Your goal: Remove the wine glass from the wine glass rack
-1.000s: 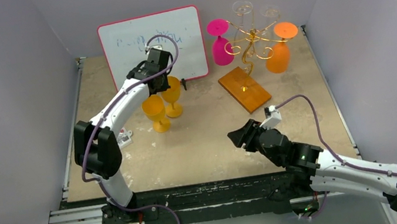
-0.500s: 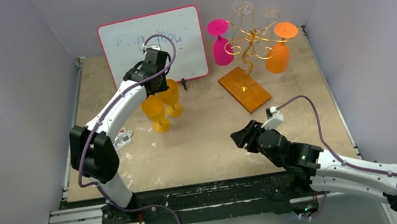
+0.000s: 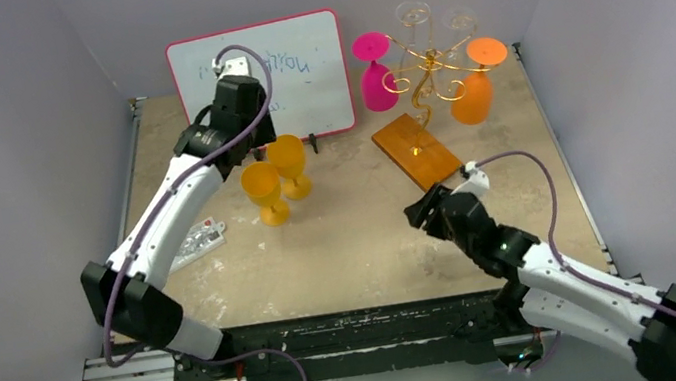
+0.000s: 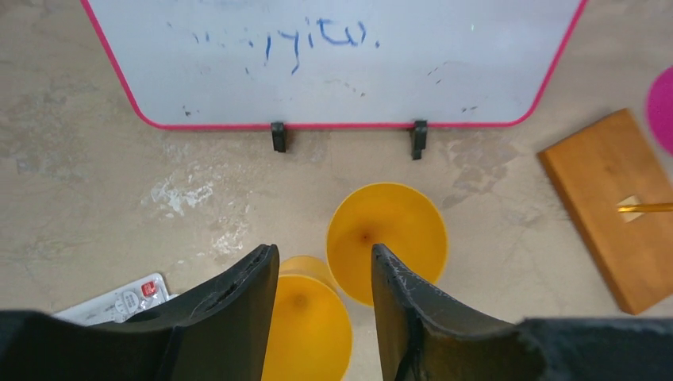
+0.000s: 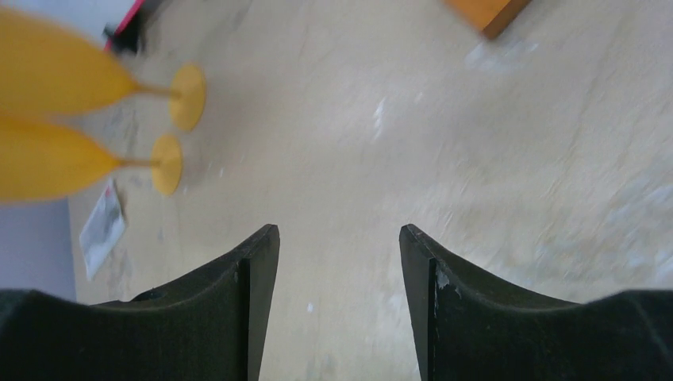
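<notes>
The gold wire wine glass rack (image 3: 432,65) stands at the back right on its orange-brown wooden base (image 3: 416,151). A pink glass (image 3: 375,74) and an orange glass (image 3: 475,89) hang on it upside down, with two clear glasses (image 3: 412,14) at its far side. Two yellow glasses (image 3: 264,189) stand on the table. My left gripper (image 4: 323,252) is open and empty, high above the yellow glasses (image 4: 387,236). My right gripper (image 5: 340,232) is open and empty over bare table, near the front corner of the base (image 5: 486,9).
A red-framed whiteboard (image 3: 262,80) stands at the back, left of the rack. A white power strip lies at the left, beside the left arm. Grey walls enclose the table on three sides.
My left gripper has risen above the yellow glasses. My right arm has swung forward and right, closer to the wooden base.
</notes>
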{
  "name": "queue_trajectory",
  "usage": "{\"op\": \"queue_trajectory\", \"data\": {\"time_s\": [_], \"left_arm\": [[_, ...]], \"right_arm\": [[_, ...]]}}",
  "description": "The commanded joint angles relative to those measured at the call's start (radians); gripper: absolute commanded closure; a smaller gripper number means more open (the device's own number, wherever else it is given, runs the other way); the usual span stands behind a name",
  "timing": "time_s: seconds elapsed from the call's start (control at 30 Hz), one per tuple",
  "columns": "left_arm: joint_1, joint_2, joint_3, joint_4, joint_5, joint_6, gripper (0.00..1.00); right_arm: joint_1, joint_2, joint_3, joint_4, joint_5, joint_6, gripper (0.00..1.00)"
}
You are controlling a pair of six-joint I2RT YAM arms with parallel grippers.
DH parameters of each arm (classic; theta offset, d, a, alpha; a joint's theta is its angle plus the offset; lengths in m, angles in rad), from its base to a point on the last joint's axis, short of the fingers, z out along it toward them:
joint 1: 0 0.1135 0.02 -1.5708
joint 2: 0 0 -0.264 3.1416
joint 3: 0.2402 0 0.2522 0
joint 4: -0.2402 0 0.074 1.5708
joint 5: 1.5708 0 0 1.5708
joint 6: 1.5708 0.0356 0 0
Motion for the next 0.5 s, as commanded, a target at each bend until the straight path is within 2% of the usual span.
{"op": "queue_trajectory", "data": {"time_s": [0.0,0.13,0.2,0.27,0.33,0.47], "left_arm": [[0.004,-0.135,-0.008,0.040,0.019,-0.024,0.53],[0.004,-0.238,-0.052,0.019,0.031,-0.033,0.44],[0.004,-0.301,-0.089,0.015,0.015,-0.041,0.38],[0.004,-0.367,-0.130,0.013,-0.002,-0.055,0.33],[0.004,-0.423,-0.171,0.011,-0.008,-0.070,0.29],[0.004,-0.502,-0.233,-0.024,-0.032,-0.094,0.24]], "right_arm": [[-0.347,0.133,0.001,0.211,-0.438,-0.129,0.40],[-0.604,0.181,-0.052,0.339,-0.721,-0.112,0.39],[-0.794,0.192,-0.110,0.417,-0.900,-0.072,0.39],[-0.936,0.195,-0.127,0.436,-0.992,-0.050,0.37],[-1.003,0.176,-0.078,0.364,-0.968,-0.073,0.34],[-1.009,0.140,0.139,0.031,-0.720,-0.164,0.30]]}}
